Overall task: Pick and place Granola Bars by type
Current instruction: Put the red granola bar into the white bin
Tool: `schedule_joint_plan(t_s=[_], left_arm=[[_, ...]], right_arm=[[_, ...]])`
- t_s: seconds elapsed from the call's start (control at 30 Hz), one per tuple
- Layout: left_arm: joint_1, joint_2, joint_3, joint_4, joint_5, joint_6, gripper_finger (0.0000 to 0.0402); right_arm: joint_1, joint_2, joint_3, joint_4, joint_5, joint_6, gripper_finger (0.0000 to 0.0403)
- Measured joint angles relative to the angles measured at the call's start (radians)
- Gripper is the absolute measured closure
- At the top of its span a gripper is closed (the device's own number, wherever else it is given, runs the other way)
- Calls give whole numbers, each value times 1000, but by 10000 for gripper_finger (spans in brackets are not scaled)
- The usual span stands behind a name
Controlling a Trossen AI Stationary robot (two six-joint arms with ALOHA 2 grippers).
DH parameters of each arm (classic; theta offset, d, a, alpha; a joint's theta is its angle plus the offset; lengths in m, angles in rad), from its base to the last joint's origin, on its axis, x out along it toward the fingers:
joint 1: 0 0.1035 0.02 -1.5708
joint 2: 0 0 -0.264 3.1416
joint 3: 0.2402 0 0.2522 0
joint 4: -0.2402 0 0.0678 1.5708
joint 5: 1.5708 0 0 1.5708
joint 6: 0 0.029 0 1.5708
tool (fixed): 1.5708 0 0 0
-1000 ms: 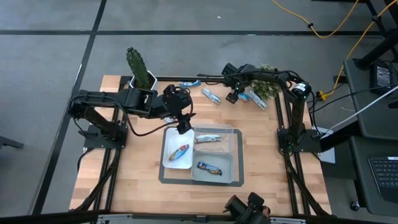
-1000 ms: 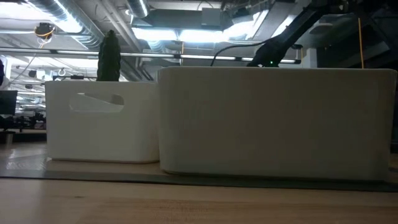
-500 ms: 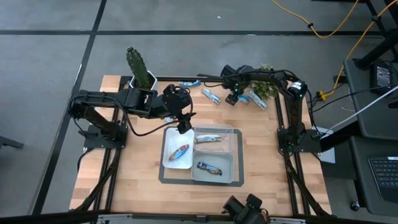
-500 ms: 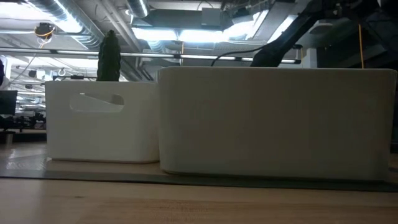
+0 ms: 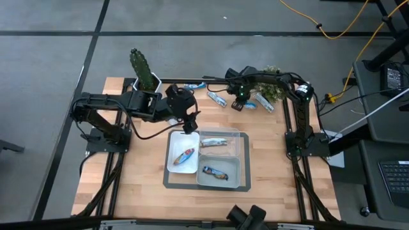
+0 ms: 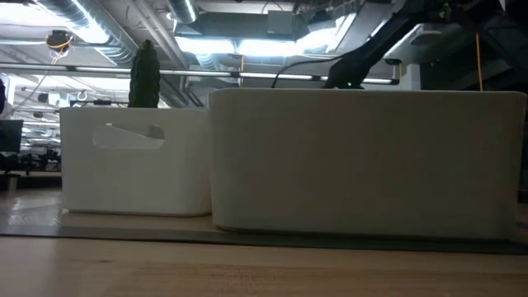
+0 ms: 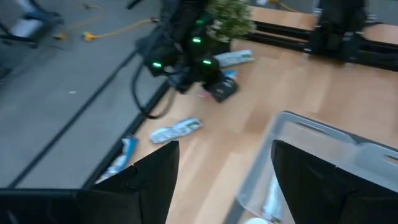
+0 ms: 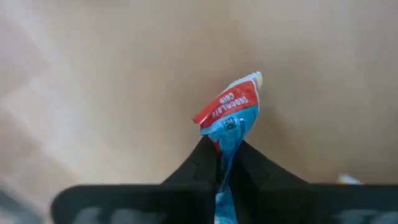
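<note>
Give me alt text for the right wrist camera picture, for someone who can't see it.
The right gripper is pinched shut on one end of a blue and red granola bar, whose free end sticks out beyond the fingers above the light wooden table.

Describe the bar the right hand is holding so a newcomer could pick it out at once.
Start at the leafy plant at the table's far right corner; the right hand is just left of it, near the far edge. Pinched by one end between its fingers is a blue bar. This one has a red end panel with white lettering; the loose bar to its left is silver-blue.
</note>
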Motion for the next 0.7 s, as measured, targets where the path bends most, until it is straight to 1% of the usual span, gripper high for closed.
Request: schedule_joint_plan(t_s=[0.1, 0.23, 0.33, 0.43, 0.53, 0.6, 0.7], left_arm=[[0, -1, 0, -6, -63, 2, 155], [0, -8, 0, -16, -127, 2, 155], [0, -21, 0, -40, -178, -10, 155], [0, -41, 0, -81, -219, -38, 155], [0, -66, 0, -117, -252, -74, 155], [0, -80, 0, -133, -267, -91, 155], [-1, -100, 0, -135, -269, -103, 155]], right_arm=[[22, -10, 23, -24, -50, 4, 381], [69, -61, 45, -30, -65, 5, 361], [110, -125, 57, -32, -70, 4, 369], [149, -223, 57, -52, -71, 5, 385], [189, -349, 51, -74, -77, 27, 386], [213, -439, 51, -76, -78, 41, 381], [249, -577, 51, -66, -81, 53, 363]])
